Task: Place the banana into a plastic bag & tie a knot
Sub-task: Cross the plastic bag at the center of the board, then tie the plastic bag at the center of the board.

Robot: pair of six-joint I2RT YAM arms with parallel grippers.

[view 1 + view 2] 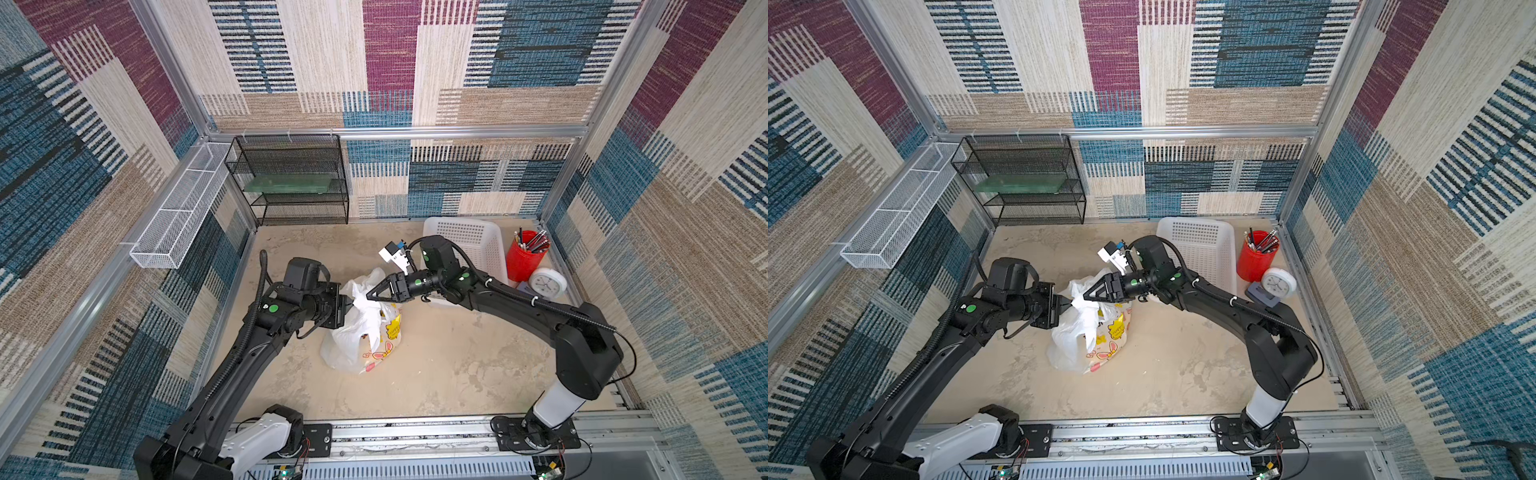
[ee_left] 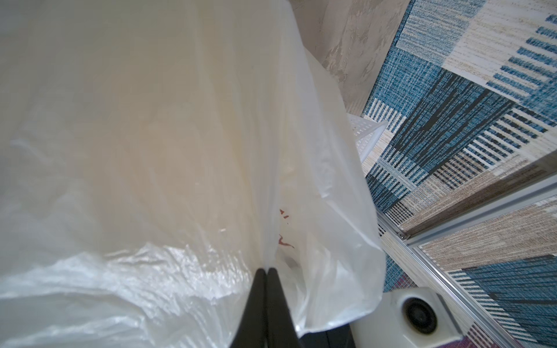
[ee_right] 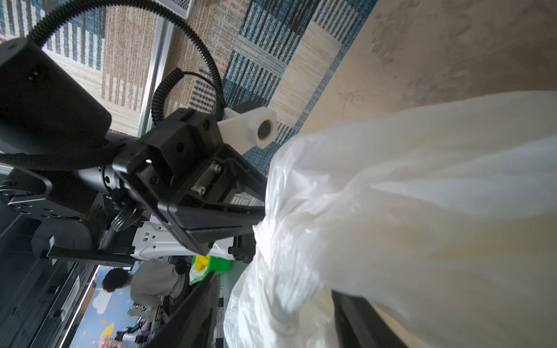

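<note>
No text is legible. On the plastic bag (image 1: 1067,336), near the jaws of the right gripper (image 1: 1086,297), a yellow print panel (image 1: 1117,330) bears lettering too small to read; the numerals on the clock (image 1: 1278,284) likewise.

High at the front, my two top views look steeply down on the same table (image 1: 457,365); both wrist cameras sit close against the bag (image 2: 150,150).

- We identify the plastic bag (image 1: 351,336) as translucent white with yellow-and-pink cartoon prints.
- We see a red cup (image 1: 524,264) and a white basket (image 1: 473,241).
- We note blue, maroon and beige striped walls (image 1: 390,45).
</note>
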